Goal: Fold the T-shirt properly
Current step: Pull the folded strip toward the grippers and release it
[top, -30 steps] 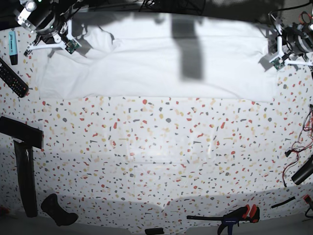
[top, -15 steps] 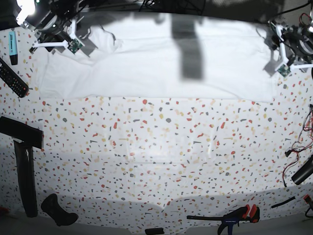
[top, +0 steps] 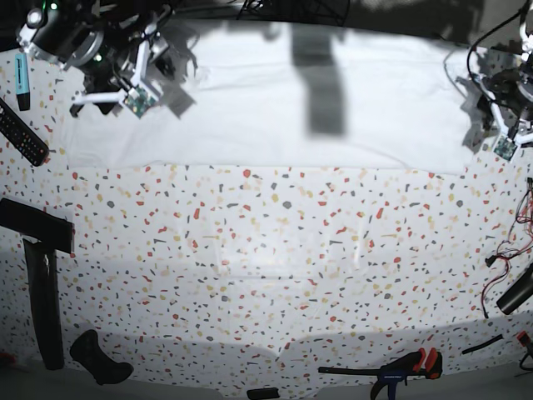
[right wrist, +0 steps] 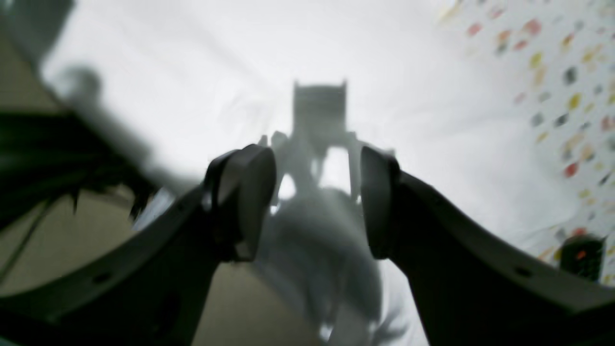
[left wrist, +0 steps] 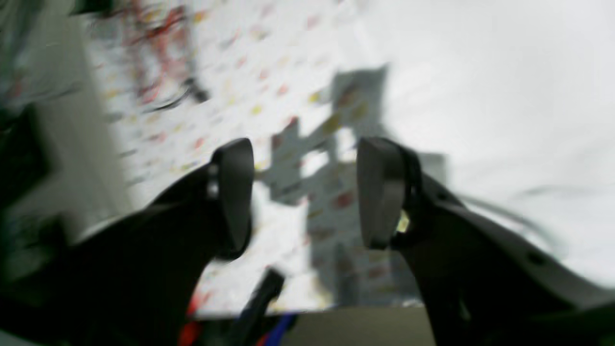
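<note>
Your T-shirt lies spread as a wide white band across the far part of the desk, its near edge running almost straight from side to side, with a small rumpled fold near the far corner on the base view's left. A dark rectangular shadow falls across its middle. Your left claw hangs above the cloth's edge on the base view's right, jaws standing well apart with nothing between them; below it you see speckled desk on one side and white cloth on the other. Your right claw hovers over the T-shirt's other end, jaws likewise parted and empty, white fabric filling most of its blurred view. Around the garment, you have a black remote control and a teal marker at the desk's left edge, long black bars lower down that side, a clamp with red and blue grips at the near edge, and red and black cables on the right. None of these touches the cloth.
</note>
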You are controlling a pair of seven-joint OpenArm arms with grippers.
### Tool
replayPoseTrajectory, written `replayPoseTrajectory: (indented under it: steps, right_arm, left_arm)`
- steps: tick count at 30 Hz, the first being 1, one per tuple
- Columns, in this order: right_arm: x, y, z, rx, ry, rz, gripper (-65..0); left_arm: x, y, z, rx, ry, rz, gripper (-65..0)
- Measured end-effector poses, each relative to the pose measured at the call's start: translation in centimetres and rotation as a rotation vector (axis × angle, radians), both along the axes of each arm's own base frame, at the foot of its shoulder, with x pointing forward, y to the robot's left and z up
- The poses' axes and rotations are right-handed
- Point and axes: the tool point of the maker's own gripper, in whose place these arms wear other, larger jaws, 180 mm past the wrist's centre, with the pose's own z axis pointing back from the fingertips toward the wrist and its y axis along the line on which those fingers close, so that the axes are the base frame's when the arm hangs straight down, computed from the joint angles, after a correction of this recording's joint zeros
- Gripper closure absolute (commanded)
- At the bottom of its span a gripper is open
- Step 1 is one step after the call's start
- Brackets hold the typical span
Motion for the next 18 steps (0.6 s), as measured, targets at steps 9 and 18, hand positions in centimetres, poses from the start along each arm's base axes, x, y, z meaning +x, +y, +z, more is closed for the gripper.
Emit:
replayPoseTrajectory:
  steps: [9,18]
  right_arm:
    - [2.0,-1.1,-1.1,0.007,-0.041,-0.157,-31.6]
    - [0.5,-3.8,-7.6,0.011,0.134,-0.256,-31.6]
  left_arm:
    - [-1.5,-6.7,-1.6,-0.314,0.089,-0.087,-33.1]
    - [-2.3,-10.5,-3.2,-0.457,0.072,0.013,-33.1]
